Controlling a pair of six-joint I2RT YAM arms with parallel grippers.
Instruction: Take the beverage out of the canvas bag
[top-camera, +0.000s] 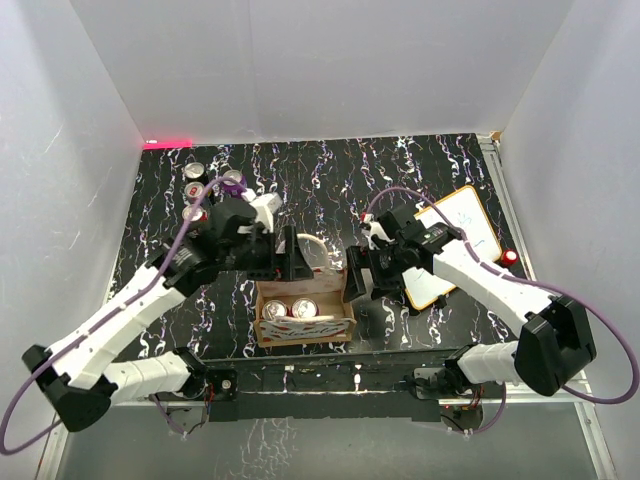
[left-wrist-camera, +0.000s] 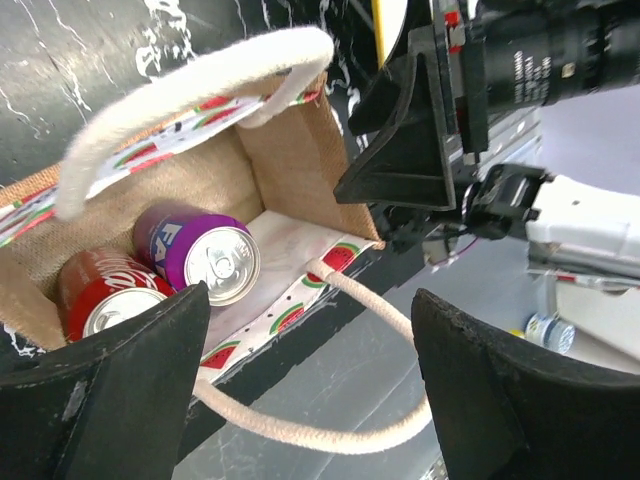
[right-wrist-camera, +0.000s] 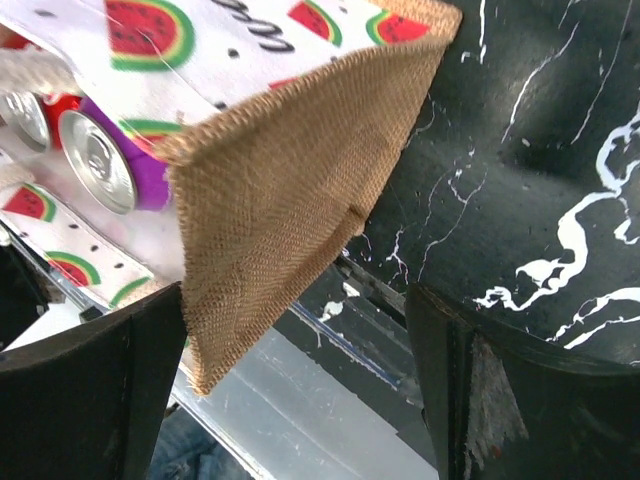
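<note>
The tan canvas bag (top-camera: 303, 331) stands open at the table's near edge, between my two grippers. Two drinks stand inside it: a red can (left-wrist-camera: 103, 297) and a purple can (left-wrist-camera: 203, 254), which show as two silver tops in the top view (top-camera: 289, 309). My left gripper (top-camera: 284, 262) is open and empty over the bag's far rim; in its wrist view (left-wrist-camera: 310, 300) a cream rope handle (left-wrist-camera: 300, 430) hangs between the fingers. My right gripper (top-camera: 362, 278) is open at the bag's right side; the burlap corner (right-wrist-camera: 270, 210) lies between its fingers (right-wrist-camera: 298, 295) without being clamped.
Several cans (top-camera: 197, 181) stand at the back left of the black marbled table. An orange-framed whiteboard (top-camera: 455, 245) lies on the right, with a small red object (top-camera: 510, 257) beside it. White walls close in the table. The right gripper's body (left-wrist-camera: 410, 130) hangs close over the bag's right end.
</note>
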